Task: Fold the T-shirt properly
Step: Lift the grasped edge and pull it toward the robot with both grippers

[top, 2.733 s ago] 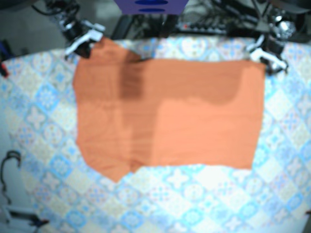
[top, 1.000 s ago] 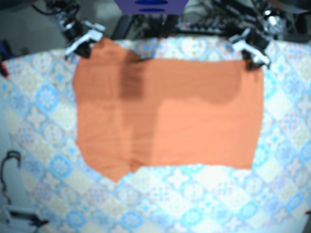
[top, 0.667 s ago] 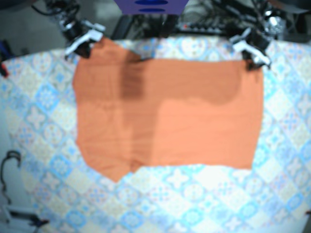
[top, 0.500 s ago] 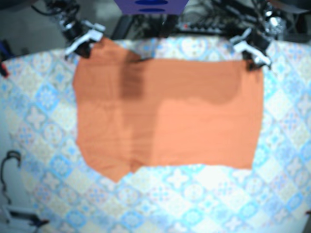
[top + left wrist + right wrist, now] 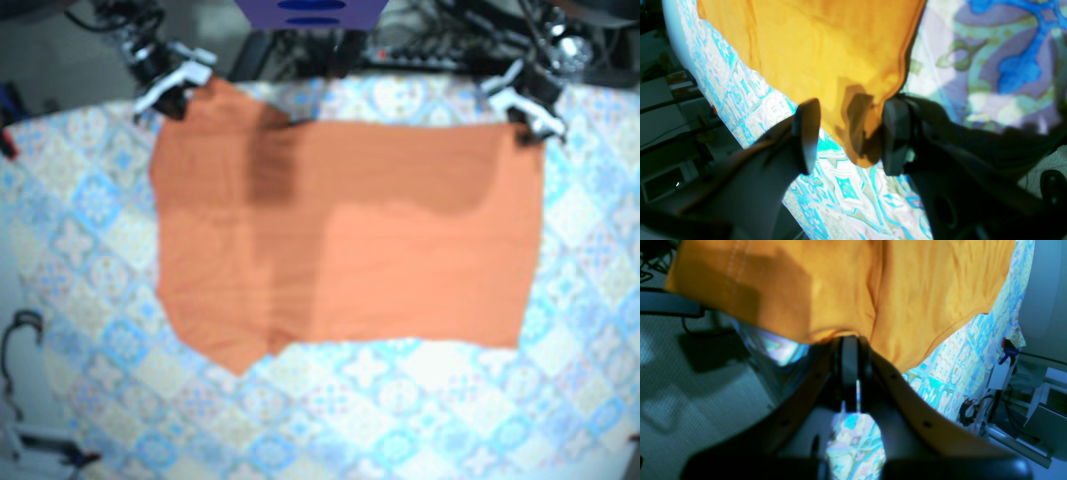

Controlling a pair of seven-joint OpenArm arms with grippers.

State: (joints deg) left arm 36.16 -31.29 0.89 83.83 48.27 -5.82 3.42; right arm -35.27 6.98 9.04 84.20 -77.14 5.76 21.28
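The orange T-shirt (image 5: 350, 240) lies spread flat on the patterned tablecloth (image 5: 400, 410). At its far left corner my right gripper (image 5: 172, 85) is shut on the fabric. The right wrist view shows the hem (image 5: 873, 290) pinched at that gripper (image 5: 850, 350). My left gripper (image 5: 528, 108) sits at the shirt's far right corner. In the left wrist view it (image 5: 848, 136) is open, and the shirt corner (image 5: 857, 133) lies between the two fingers, close to the right finger (image 5: 893, 133).
Cables and equipment (image 5: 430, 45) crowd the far table edge behind both grippers. A purple object (image 5: 310, 12) sits at the top centre. A black cable loop (image 5: 20, 330) lies off the table's left side. Bare cloth extends in front of the shirt.
My left gripper has shifted slightly inward along the far edge, staying at the shirt's far right corner. The right gripper and the shirt have not moved.
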